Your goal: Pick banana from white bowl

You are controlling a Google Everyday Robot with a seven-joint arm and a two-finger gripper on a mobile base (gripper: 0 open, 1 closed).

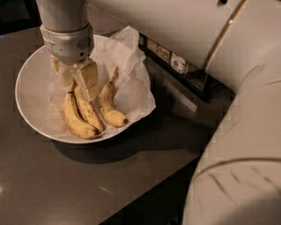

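The wide white bowl [28, 78], lined with crinkled white paper, sits on the dark counter. The single banana [107, 106] lies at the right inside it, thin stem pointing up and dark tip toward the bowl's front rim. Two speckled bananas [79, 116] lie paired just left of it. My gripper [75, 78] hangs down into the bowl, open, over the top ends of the paired bananas. Its right finger [90, 78] stands just left of the single banana's stem end, apart from it. Nothing is held.
The bowl's paper liner [131, 60] spills over its right rim. A dark box with labels [178, 62] stands behind the bowl on the right. My large white arm [243, 125] fills the right side and top. The counter's edge [145, 191] runs diagonally at the front.
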